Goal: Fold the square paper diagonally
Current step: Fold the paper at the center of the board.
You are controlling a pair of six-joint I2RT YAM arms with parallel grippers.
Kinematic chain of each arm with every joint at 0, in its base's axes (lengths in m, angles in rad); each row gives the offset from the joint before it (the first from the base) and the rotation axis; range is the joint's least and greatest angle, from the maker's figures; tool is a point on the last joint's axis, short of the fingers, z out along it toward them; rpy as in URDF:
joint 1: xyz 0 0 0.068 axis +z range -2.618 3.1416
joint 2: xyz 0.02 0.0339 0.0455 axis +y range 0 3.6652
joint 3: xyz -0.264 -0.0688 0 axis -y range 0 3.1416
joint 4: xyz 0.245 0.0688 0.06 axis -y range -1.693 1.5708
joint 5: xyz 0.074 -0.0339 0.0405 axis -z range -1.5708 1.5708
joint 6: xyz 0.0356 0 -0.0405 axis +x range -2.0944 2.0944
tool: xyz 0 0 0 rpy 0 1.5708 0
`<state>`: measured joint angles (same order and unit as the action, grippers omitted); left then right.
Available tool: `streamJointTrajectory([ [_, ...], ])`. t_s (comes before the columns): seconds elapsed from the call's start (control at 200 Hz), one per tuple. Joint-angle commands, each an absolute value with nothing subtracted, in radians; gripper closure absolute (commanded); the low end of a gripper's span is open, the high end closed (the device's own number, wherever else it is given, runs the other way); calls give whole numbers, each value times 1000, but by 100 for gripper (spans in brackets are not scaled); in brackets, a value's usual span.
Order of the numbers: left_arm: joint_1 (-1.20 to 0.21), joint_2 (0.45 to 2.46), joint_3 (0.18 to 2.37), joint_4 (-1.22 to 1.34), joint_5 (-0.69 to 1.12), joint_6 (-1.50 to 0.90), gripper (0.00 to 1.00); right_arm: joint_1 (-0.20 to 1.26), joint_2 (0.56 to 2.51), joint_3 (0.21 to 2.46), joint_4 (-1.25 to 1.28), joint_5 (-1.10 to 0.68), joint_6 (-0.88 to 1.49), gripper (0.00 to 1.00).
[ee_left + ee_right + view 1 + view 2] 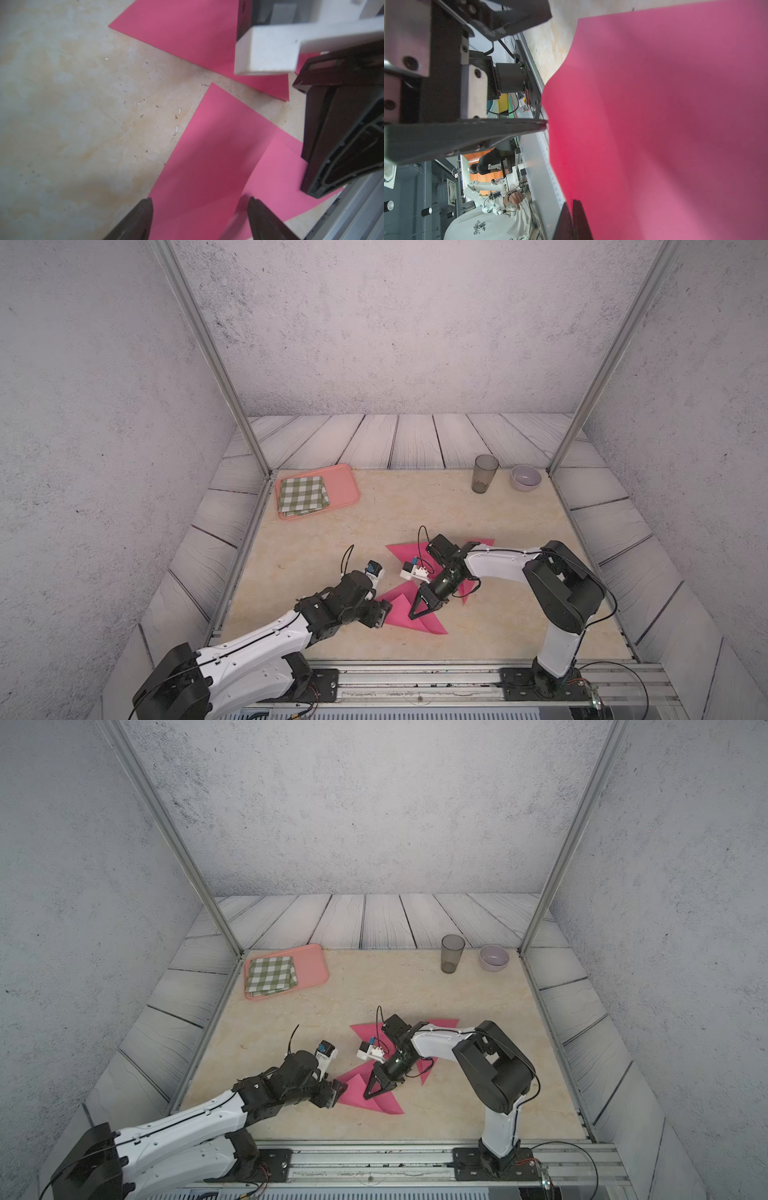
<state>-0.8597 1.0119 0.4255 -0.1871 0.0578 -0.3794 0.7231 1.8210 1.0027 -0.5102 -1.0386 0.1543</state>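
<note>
Right end effector (414, 615) pinched the pink paper (430, 624), its flap lifted at 6 o'clock. Left end effector (200, 199) sat spread, straddling the paper's 9 o'clock corner.

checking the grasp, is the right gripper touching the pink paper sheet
Touching: right wrist view shows the right gripper shut on the pink paper sheet edge.

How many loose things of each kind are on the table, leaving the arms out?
Pink paper: 2, near piece and far piece, the latter partly hidden by an arm
Pink tray: 1
Checked cloth: 1
Tumbler: 1
Bowl: 1
Total: 6
</note>
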Motion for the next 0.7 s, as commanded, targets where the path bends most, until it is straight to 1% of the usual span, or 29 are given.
streamJointTrajectory([
  [0.0, -859, 1062, 467, -159, 116, -339, 24, 719, 1848, 1031, -541, -1039, 124, 96],
  [0.255, -857, 1181, 518, -132, 174, -315, 37, 719, 1841, 1029, -538, -1040, 120, 96],
  [0.44, -856, 1134, 505, -122, 217, -307, 38, 719, 1850, 1028, -530, -1035, 120, 96],
  [0.54, -854, 1102, 494, -138, 232, -295, 41, 718, 1848, 1029, -530, -1028, 118, 96],
  [0.696, -854, 1082, 489, -156, 265, -303, 41, 718, 1841, 1037, -552, -1016, 100, 96],
])
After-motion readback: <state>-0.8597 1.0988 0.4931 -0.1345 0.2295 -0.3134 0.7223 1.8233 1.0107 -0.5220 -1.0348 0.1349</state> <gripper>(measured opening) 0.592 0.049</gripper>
